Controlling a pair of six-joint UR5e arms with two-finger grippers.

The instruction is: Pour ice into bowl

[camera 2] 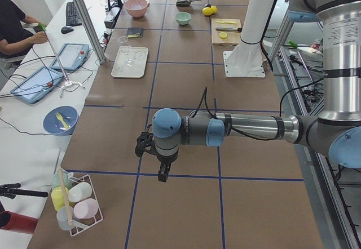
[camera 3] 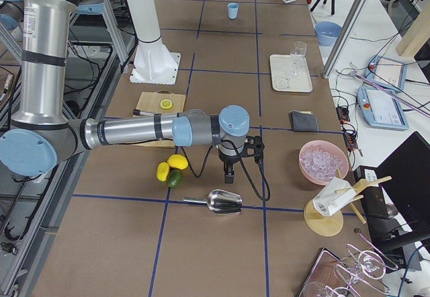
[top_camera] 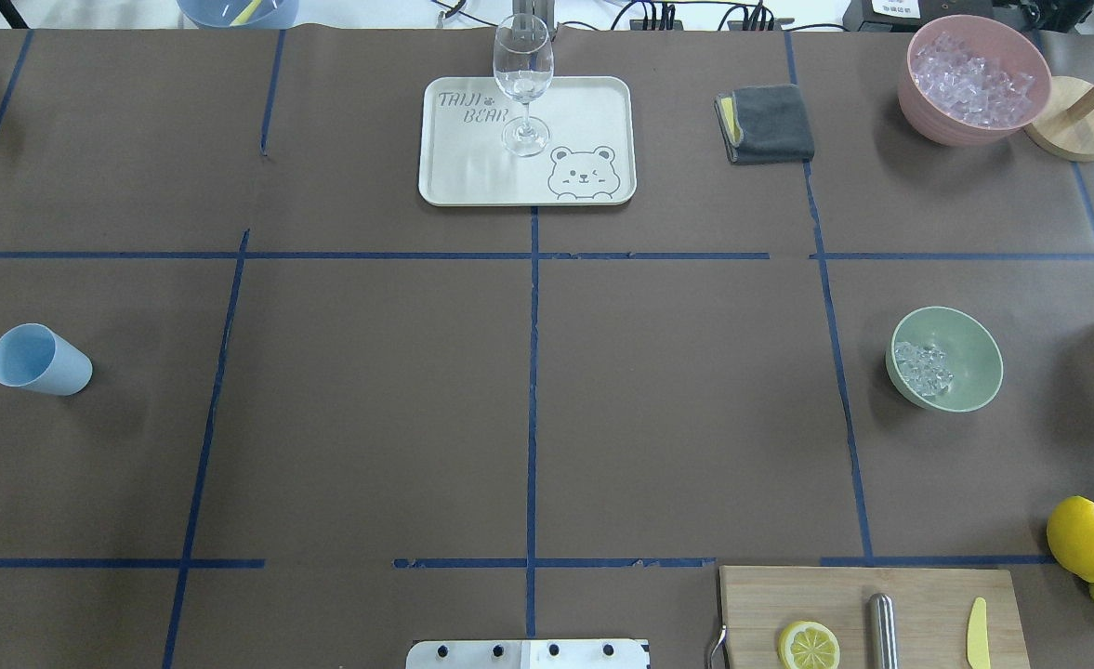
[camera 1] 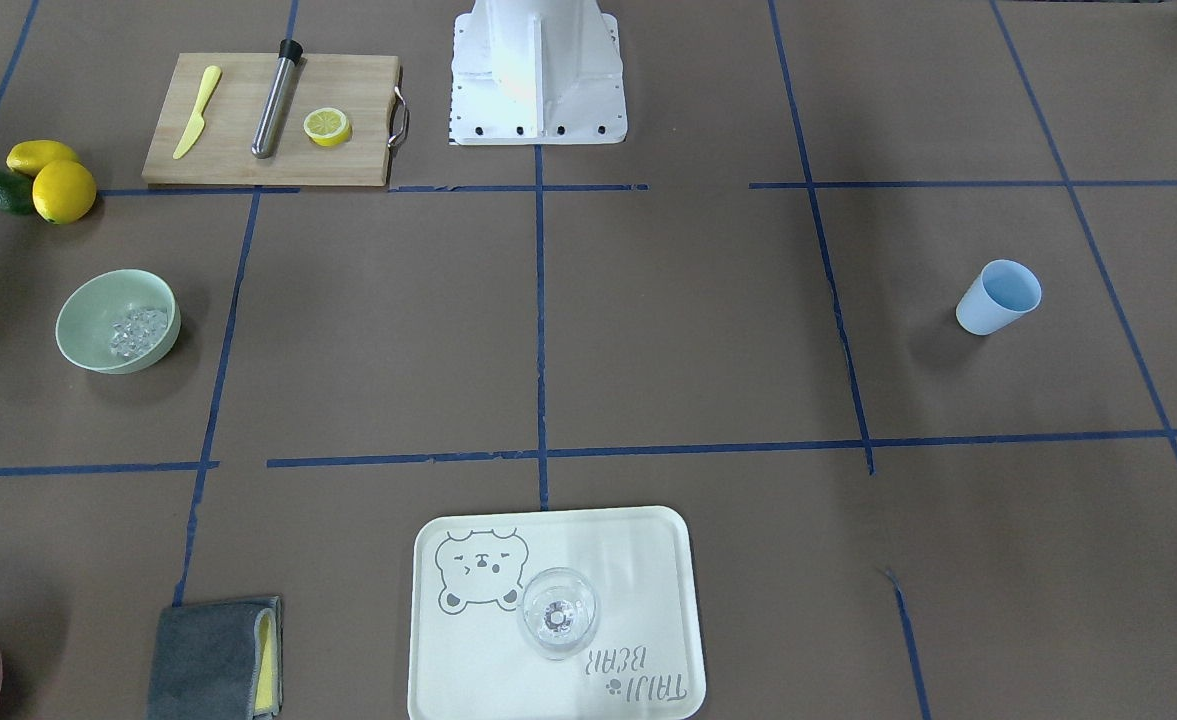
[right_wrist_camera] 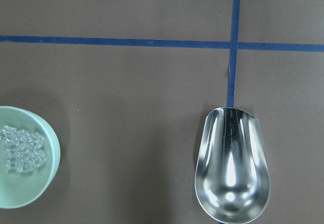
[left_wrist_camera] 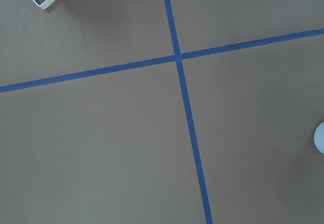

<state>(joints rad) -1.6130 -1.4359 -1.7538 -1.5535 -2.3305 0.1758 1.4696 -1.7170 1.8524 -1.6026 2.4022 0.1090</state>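
Brown-papered table (top_camera: 370, 418), blue tape grid (top_camera: 532, 390). I see the ice (top_camera: 922, 367) heaped in the mint bowl (top_camera: 944, 359) on the right side, with an empty metal scoop (right_wrist_camera: 232, 165) near it, not touching. Left fingers (camera 2: 162, 174) and right fingers (camera 3: 228, 174) hang above the table; I cannot tell their opening.

1. The near left arm has a silver metal tube (camera 2: 254, 128) between grey joints with pale blue round caps (camera 2: 167, 123).
2. A thin black cable (camera 2: 200, 97) arcs at its wrist, and the small left gripper (camera 2: 163, 174) is black.
3. The right arm (camera 3: 134, 130) looks alike: silver tube, blue caps, a black looping cable (camera 3: 261, 169) and a black right gripper (camera 3: 228, 173).
4. The white pedestal base (camera 1: 538, 70) carries a row of dark screws (camera 1: 520, 130).
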